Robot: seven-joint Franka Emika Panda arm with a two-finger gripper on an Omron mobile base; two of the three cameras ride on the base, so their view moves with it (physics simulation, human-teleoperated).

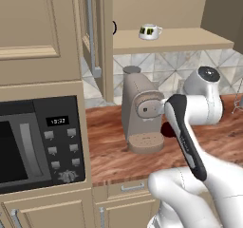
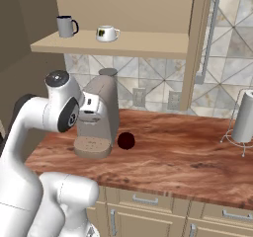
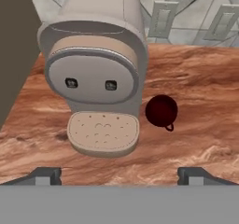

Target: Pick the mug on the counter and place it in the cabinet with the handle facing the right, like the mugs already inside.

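Over at the left edge of the run stands the black microwave (image 1: 40,144) in its beige unit, and past it the counter (image 2: 168,152) begins, reddish wood grain over pale drawers. Near the counter's left end sits the coffee machine (image 2: 101,115), its round drip tray toward the front edge. Just beside that machine on its right, about midway between the back wall and the front edge, is the mug (image 3: 161,110), small, dark maroon and upright; from the hand's own camera its thin handle (image 3: 170,126) seems to point toward the front edge and a little right, though it is too small to be sure. The gripper (image 3: 119,174) hangs above the counter's front edge with its fingers spread wide and nothing between them, aimed more at the coffee machine than at the mug. Further right, at the counter's far end, is a paper towel roll (image 2: 244,117) on a wire stand. Overhead, the cabinet (image 2: 118,42) stands open, and the mugs (image 2: 107,33) on its shelf sit toward the shelf's left end. To my eye this is the approach step: nothing is picked yet. The next move calls for shifting right over the mug and coming down to straddle it, clear of the machine's side.
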